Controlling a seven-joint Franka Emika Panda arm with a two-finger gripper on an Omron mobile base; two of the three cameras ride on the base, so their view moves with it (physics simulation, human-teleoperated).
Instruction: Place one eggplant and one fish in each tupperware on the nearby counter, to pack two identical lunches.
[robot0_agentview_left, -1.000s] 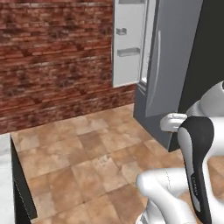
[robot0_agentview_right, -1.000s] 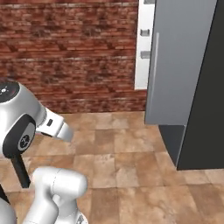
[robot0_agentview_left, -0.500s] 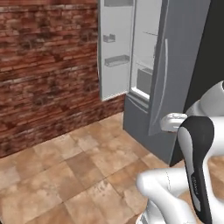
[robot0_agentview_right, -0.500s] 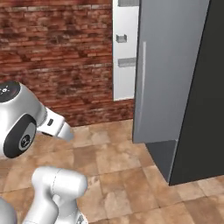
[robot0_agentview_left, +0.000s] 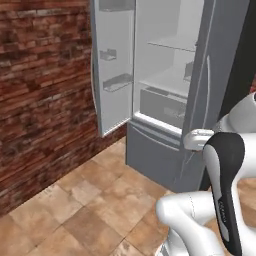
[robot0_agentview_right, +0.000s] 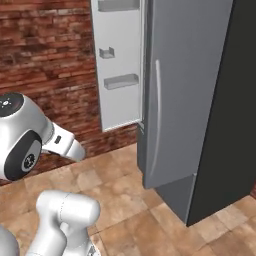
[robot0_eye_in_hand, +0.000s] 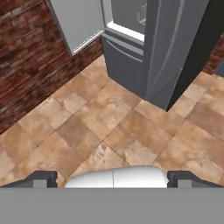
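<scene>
Standing in front of the arm is a grey fridge (robot0_agentview_left: 165, 150) with its left door (robot0_agentview_left: 112, 65) swung wide open. White shelves (robot0_agentview_left: 172, 82) and a drawer (robot0_agentview_left: 162, 105) show inside, but no fish, eggplant or tub can be made out there. The right door (robot0_agentview_right: 182, 90) is open too. The gripper (robot0_eye_in_hand: 113, 178) hangs over the brown tile floor (robot0_eye_in_hand: 87, 127) with its tips spread far apart, holding nothing. A brick wall (robot0_agentview_left: 45, 100) stands on the left.
</scene>
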